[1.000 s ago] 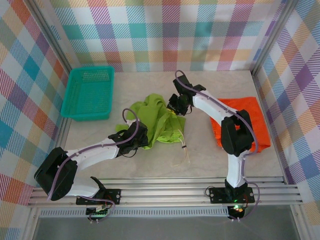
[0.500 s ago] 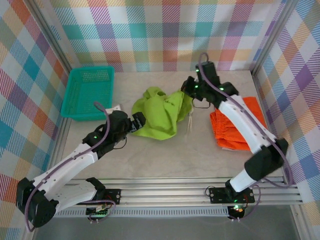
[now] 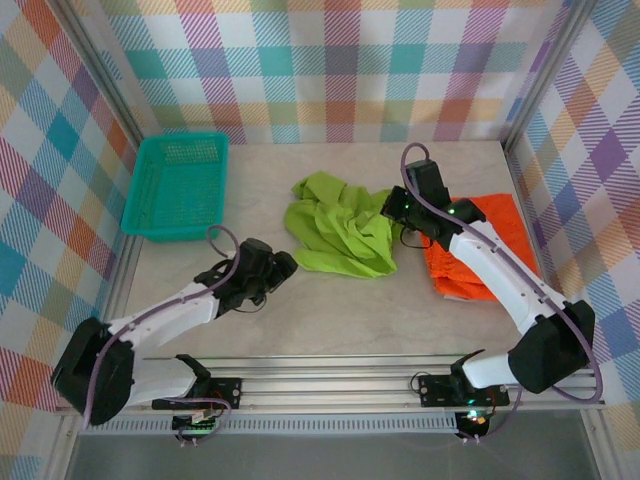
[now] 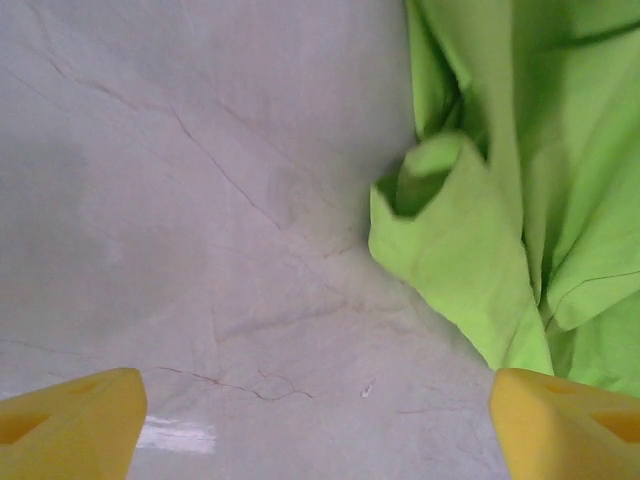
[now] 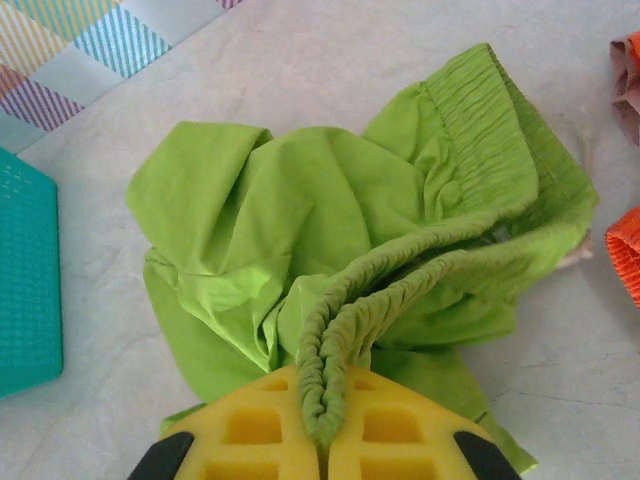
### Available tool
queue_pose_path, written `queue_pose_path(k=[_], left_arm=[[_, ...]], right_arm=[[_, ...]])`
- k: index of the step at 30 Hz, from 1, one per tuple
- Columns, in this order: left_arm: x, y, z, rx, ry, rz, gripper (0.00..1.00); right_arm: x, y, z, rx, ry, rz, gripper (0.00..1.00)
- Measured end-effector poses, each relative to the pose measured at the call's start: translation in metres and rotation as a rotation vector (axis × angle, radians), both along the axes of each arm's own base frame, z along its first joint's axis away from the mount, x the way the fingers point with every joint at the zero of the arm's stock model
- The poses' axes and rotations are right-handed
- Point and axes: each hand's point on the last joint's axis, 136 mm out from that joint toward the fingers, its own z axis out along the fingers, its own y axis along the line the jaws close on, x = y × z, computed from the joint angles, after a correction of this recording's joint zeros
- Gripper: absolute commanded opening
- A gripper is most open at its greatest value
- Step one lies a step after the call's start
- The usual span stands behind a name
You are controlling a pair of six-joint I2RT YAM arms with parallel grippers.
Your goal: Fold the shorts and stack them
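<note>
– What is on the pale table [image 3: 330,320]?
– One pair of lime green soft shorts [image 3: 340,235], all crumpled, in the middle. One pair of bright orange shorts [image 3: 490,235] just beside it, lying flat. One teal plastic mesh basket [image 3: 140,215] far left.
– And the grippers?
– The right gripper [image 5: 322,440] pinches the green stretchy waist. The left gripper [image 4: 318,400] is wide open and holds nothing.

Bare desk [image 3: 335,318] lies open along the near strip between the two arms, and along the far edge behind the crumpled lime green shorts [image 3: 340,238], which block the centre. The orange shorts [image 3: 492,262] cover the right side. The teal mesh basket [image 3: 178,186] fills the far-left corner.
</note>
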Motion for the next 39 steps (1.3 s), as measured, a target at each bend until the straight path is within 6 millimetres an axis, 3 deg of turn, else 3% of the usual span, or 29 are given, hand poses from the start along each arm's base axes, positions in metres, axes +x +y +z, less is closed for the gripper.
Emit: queue_pose_path(k=[4,8,19,25,29,30,35,37,39], left_arm=[[0.005,-0.023,-0.017,-0.02,0.027,-0.044,0.7],[0.02,-0.036,-0.031,0.006,0.037,-0.067,0.65],[0.059,-0.053,-0.04,0.021,-0.012,-0.107,0.45],[0.069,-0.055,-0.045,0.057,-0.023,-0.136,0.26],[0.082,-0.057,-0.044,0.083,-0.042,-0.145,0.05],[0.085,-0.056,-0.043,0.089,-0.048,-0.149,0.0],[0.098,-0.043,-0.02,0.14,-0.085,-0.144,0.0],[0.102,-0.033,0.005,0.16,-0.125,-0.132,0.0],[0.106,-0.021,0.045,0.175,-0.195,-0.114,0.0]], right_arm=[[0.001,-0.002,0.0,-0.006,-0.004,-0.008,0.0],[0.002,-0.004,0.0,-0.012,-0.006,-0.011,0.0],[0.0,-0.015,-0.01,-0.024,0.011,-0.033,0.0],[0.001,-0.019,-0.011,-0.023,0.013,-0.041,0.0],[0.002,-0.02,-0.011,-0.021,0.015,-0.04,0.0],[0.002,-0.02,-0.011,-0.022,0.014,-0.039,0.0],[0.003,-0.028,-0.007,-0.025,0.003,-0.039,0.0],[0.005,-0.035,-0.003,-0.027,-0.001,-0.042,0.0],[0.007,-0.041,0.003,-0.025,-0.007,-0.045,0.0]])
